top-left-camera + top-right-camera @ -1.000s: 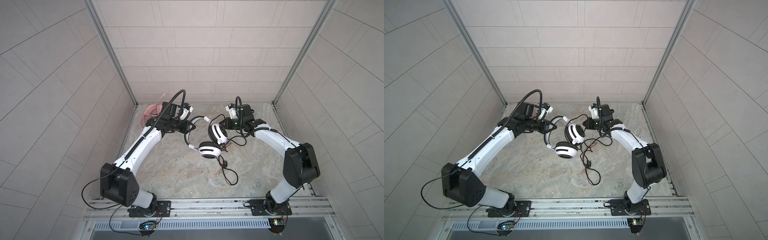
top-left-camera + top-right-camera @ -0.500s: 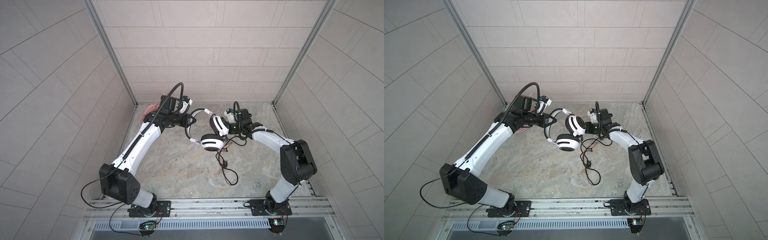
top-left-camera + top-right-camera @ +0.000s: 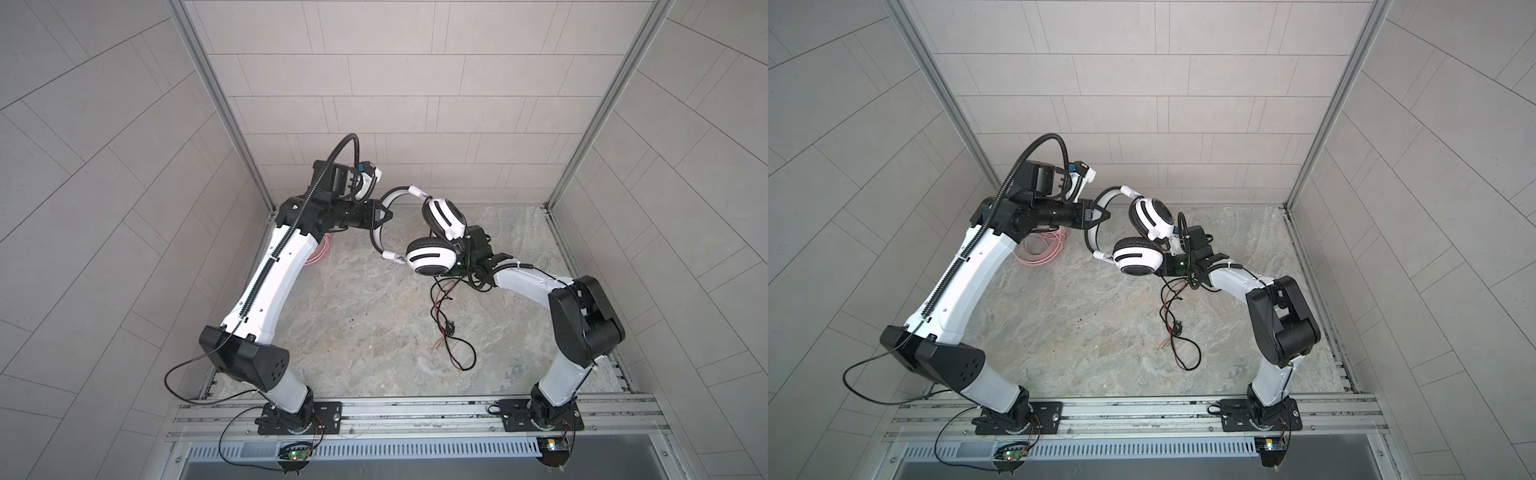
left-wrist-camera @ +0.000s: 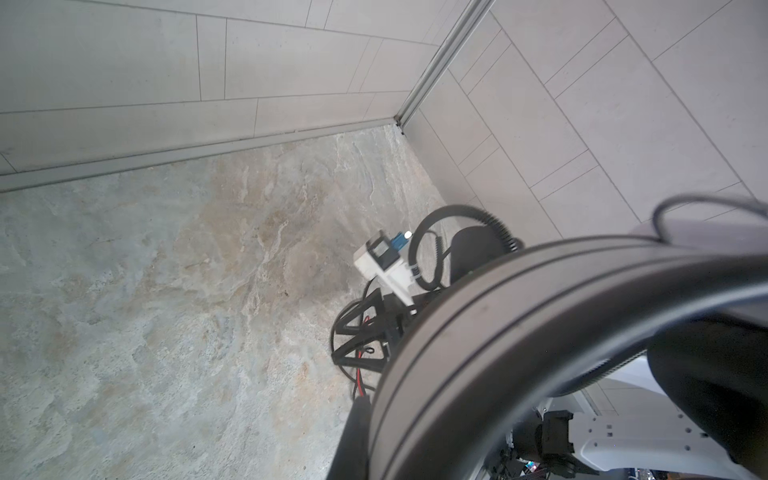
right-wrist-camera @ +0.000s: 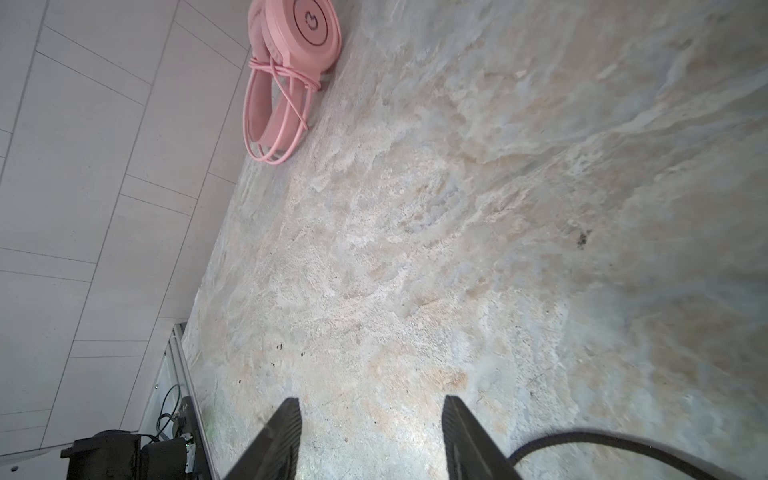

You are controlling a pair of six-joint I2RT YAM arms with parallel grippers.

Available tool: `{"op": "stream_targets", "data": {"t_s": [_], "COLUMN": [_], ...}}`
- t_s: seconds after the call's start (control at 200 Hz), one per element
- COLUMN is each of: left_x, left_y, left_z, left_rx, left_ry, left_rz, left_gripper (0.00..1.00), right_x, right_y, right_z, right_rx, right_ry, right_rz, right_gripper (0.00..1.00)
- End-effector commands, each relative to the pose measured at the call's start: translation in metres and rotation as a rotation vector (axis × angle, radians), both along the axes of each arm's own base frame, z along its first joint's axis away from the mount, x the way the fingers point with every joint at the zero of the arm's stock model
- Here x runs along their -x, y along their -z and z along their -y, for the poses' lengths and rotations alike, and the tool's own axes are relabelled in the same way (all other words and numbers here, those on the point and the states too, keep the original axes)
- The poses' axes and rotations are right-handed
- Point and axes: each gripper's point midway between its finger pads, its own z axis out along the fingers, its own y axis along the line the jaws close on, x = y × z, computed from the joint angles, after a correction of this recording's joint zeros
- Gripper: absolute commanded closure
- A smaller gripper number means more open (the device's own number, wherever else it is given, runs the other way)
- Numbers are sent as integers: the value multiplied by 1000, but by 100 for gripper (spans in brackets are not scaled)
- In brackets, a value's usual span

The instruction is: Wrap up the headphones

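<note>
One headset (image 3: 430,257) in left pincer (image 3: 386,214) (clamped).

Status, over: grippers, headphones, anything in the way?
Left gripper shut on white-and-black headphones, headband, held up. Right gripper open, empty. Black cable trailing to floor, unwrapped. Pink headphones wrapped, aside.

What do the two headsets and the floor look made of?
White headset: likely hard plastic shells, glossy, judging by the soft highlights.
Pink headset: probably smooth satin plastic, with an even sheen.
Floor: stone-patterned and matte; whether it is real stone or a print, I cannot tell.
</note>
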Motion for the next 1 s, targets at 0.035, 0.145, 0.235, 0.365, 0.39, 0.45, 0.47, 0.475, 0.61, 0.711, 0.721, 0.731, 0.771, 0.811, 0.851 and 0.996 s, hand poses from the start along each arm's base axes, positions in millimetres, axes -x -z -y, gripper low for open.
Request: {"op": "stream_targets", "data": {"t_s": [0.035, 0.145, 0.235, 0.365, 0.39, 0.45, 0.47, 0.475, 0.61, 0.711, 0.721, 0.731, 0.771, 0.811, 0.851, 0.996], "left_x": [4, -6, -16, -34, -38, -46, -48, -48, -57, -59, -60, -60, -61, -61, -61, -61], "left_y": [-53, -67, -72, -85, -89, -99, -102, -103, -116, -114, -113, -112, -110, -108, -105, -99], "left_z": [-1, -6, -15, -49, -56, -77, -84, -85, -108, -108, -108, -108, -108, -108, -108, -111], "left_rx": [142, 241, 314, 385, 399, 438, 451, 453, 498, 501, 500, 500, 498, 496, 493, 471], "left_ry": [-6, -21, -43, -127, -145, -196, -210, -213, -268, -269, -269, -269, -271, -270, -272, -290], "left_rz": [14, -9, -31, -19, -13, 4, 11, 12, 29, 23, 20, 18, 13, 7, 3, -3], "left_gripper": [100, 100, 100, 100, 100, 100, 100, 100, 100, 100, 100, 100, 100, 100, 100, 100], "right_x": [-6, -6, -6, -2, -1, 2, 4, 4, 10, 9, 9, 9, 6, 4, 3, 2], "right_y": [35, 56, 66, 70, 70, 73, 75, 75, 83, 78, 77, 76, 70, 64, 57, 31], "right_z": [-4, -8, -8, 1, 3, 9, 11, 11, 20, 18, 18, 18, 17, 17, 17, 19], "right_rx": [-16, -28, -19, 41, 52, 80, 88, 90, 119, 109, 109, 108, 109, 108, 108, 129], "right_ry": [5, -1, -1, 11, 11, 14, 14, 14, 8, 2, 1, 0, 1, 2, -2, -18], "right_rz": [-53, -106, -119, -112, -111, -113, -116, -115, -144, -138, -136, -134, -123, -111, -97, -47], "right_gripper": [50, 68, 68, 66, 65, 65, 64, 64, 64, 64, 64, 64, 63, 63, 61, 47]}}
